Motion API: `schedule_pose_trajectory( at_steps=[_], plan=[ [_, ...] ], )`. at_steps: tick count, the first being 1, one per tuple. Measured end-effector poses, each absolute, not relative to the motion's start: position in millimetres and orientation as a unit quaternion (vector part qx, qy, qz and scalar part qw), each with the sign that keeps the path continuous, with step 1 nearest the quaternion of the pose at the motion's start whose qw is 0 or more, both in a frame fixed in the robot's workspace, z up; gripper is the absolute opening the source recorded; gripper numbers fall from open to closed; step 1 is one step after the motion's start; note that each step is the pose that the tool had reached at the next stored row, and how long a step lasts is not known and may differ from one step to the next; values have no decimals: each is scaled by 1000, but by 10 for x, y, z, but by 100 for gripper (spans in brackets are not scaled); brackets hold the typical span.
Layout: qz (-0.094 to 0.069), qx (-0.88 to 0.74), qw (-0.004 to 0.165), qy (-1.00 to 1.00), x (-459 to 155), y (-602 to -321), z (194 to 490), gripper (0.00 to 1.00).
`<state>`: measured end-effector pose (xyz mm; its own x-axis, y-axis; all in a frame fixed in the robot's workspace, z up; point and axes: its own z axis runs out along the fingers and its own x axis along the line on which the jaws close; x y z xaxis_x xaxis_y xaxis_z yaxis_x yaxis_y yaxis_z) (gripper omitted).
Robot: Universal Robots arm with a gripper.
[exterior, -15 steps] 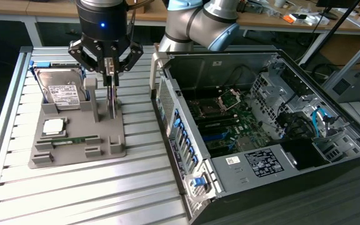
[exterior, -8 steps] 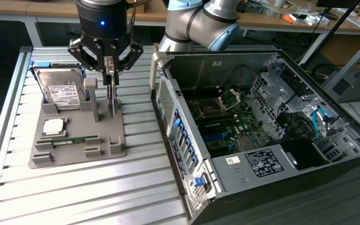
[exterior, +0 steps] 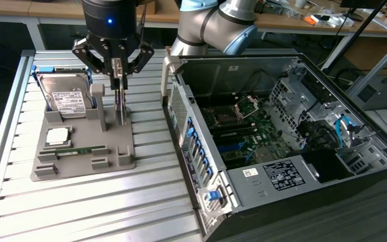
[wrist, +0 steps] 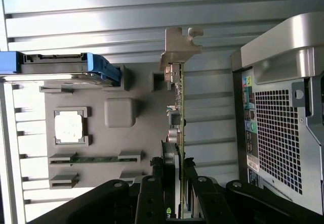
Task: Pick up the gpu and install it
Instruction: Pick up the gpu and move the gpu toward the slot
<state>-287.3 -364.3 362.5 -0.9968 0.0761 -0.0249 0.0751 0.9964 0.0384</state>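
One bench (exterior: 99, 201) of ribbed silver slats is stretching across the exterior view's left, while wooden desks (exterior: 46, 7) scattered with gear are lining the room behind it. An open computer case (exterior: 234, 70) is lying on its side at the exterior view's right, its boards facing up. The robot arm (exterior: 213, 25) is hanging over the bench from the back. A grey holder (exterior: 79, 169) is sitting on the slats just beside the case, carrying a hard drive (exterior: 69, 98). The gpu (exterior: 120, 108) is hanging clear of the holder, and the hand (exterior: 117, 80) is pinching its upper edge from both sides.
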Motion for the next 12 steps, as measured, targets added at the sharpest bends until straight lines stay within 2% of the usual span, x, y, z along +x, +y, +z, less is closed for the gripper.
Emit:
schedule_pose_trajectory(
  at_steps=[12],
  plan=[
    [19,38,13,999,-2873,-3643,3685,27]
  ],
)
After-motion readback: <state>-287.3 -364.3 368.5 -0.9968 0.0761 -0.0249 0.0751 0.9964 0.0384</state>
